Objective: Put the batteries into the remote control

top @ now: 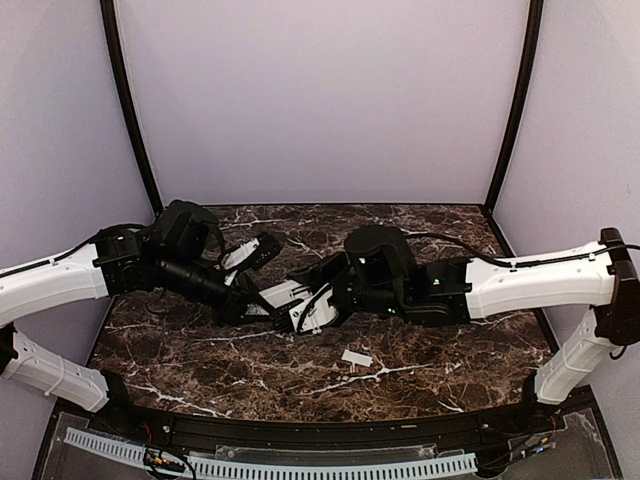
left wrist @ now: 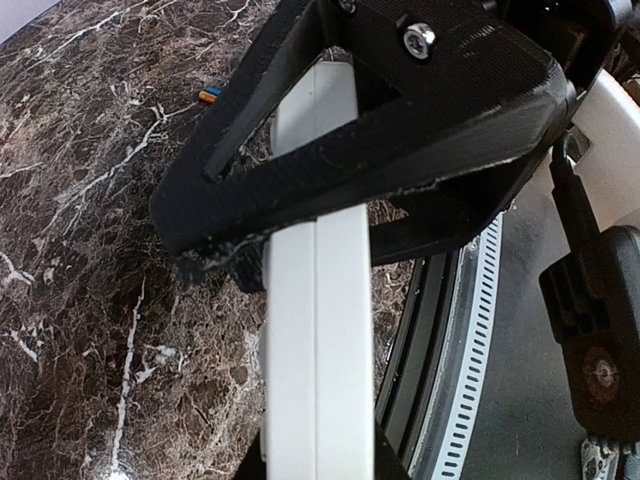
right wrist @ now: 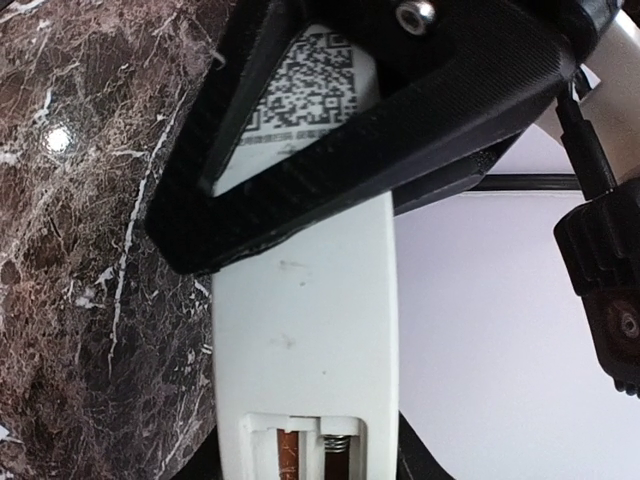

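Observation:
The remote control is held above the middle of the table between both arms. My left gripper is shut on it across its broad faces; the left wrist view shows the white bar edge-on. My right gripper has a finger against each long side of the remote. The remote's back faces the right wrist camera, with a dark code sticker and the open battery recess. An orange-red battery sits in the left slot. The right slot shows only a spring. A tiny blue battery lies on the marble.
A small flat white piece lies on the dark marble table in front of the right gripper. A perforated white strip runs along the near edge. Lilac walls close in the back and sides.

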Action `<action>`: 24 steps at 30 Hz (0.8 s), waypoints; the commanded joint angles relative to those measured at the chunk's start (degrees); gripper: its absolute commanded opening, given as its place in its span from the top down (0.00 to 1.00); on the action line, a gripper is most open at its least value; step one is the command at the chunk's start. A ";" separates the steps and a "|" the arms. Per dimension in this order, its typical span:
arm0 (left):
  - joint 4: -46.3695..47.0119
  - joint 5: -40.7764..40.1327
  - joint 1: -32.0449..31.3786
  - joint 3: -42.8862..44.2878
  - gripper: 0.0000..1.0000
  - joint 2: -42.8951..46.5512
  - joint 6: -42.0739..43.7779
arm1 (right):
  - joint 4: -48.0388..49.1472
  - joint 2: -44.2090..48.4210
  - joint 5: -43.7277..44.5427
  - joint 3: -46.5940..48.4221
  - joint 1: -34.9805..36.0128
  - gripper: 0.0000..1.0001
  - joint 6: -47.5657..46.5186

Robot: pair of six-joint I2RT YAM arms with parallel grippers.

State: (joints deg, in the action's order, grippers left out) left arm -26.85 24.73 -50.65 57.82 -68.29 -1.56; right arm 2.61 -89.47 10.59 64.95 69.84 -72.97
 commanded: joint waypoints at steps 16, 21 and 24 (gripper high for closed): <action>3.62 -16.09 4.14 -1.14 0.13 16.26 0.05 | -17.37 -5.87 -9.01 1.14 -1.22 0.96 37.16; 4.32 -22.67 4.85 -2.64 0.13 19.77 -0.78 | -25.59 -16.34 -16.69 9.73 -3.88 0.95 45.86; 3.94 -26.03 4.99 -3.69 0.13 20.12 -2.44 | -30.50 -21.92 -18.80 14.94 -5.81 0.95 48.32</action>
State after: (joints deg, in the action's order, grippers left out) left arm -22.68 5.30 -46.11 56.51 -48.21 -2.24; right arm -20.82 -106.94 -2.61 73.82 66.28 -32.53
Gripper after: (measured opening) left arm 0.872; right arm 0.345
